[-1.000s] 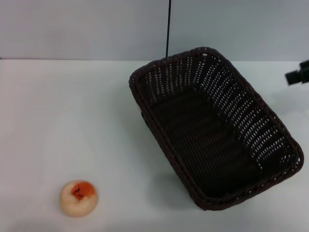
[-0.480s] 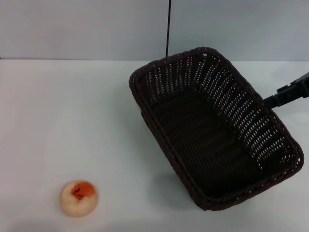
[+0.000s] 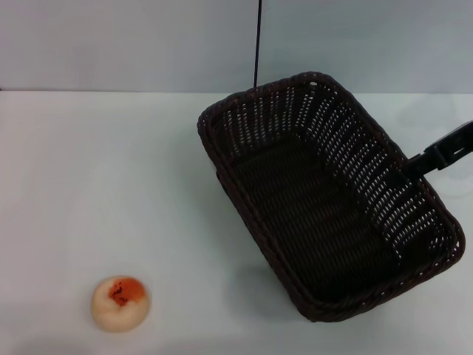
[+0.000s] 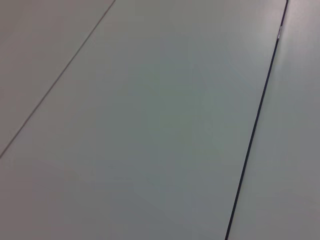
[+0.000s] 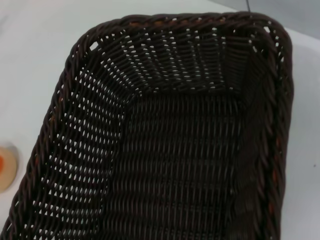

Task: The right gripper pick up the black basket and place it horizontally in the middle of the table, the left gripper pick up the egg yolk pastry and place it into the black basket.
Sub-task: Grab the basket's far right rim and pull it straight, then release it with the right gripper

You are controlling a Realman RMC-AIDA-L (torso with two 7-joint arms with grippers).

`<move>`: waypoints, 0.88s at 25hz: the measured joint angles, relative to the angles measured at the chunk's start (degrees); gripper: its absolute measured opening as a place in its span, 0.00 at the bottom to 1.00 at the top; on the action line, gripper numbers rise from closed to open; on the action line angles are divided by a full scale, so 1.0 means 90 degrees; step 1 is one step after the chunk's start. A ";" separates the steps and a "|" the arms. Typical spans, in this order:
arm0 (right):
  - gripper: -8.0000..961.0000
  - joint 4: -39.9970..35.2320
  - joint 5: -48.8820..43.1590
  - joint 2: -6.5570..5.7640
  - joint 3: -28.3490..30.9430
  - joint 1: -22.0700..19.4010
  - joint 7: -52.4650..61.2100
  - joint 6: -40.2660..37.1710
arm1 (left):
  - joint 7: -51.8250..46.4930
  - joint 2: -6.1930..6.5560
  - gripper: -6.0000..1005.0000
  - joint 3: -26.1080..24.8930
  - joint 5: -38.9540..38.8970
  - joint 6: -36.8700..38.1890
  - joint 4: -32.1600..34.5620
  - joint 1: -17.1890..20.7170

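Now I am seeing the black right gripper (image 3: 441, 155) reaching in from the right edge, just beside the far long rim of the large dark woven wicker basket (image 3: 325, 196); whether its claw is spread, I cannot tell. The basket is sitting askew on the plain white table (image 3: 111, 163). The small round cream egg yolk pastry (image 3: 120, 302) is lying well apart, near the front left.
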 joint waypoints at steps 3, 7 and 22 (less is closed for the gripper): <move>0.73 0.0199 -0.0002 0.0045 -0.0082 0.0013 -0.0001 0.0143 | 0.0000 0.0000 0.73 0.0000 0.0000 -0.0020 -0.0003 -0.0004; 0.73 0.0353 -0.0008 0.0066 -0.0325 0.0015 -0.0001 0.0326 | -0.0021 0.0000 0.73 0.0000 0.0000 -0.0059 -0.0009 -0.0035; 0.35 0.0379 0.0004 0.0093 -0.0372 -0.0049 -0.0099 0.0608 | -0.0046 0.0000 0.73 0.0000 0.0000 -0.0142 -0.0012 -0.0088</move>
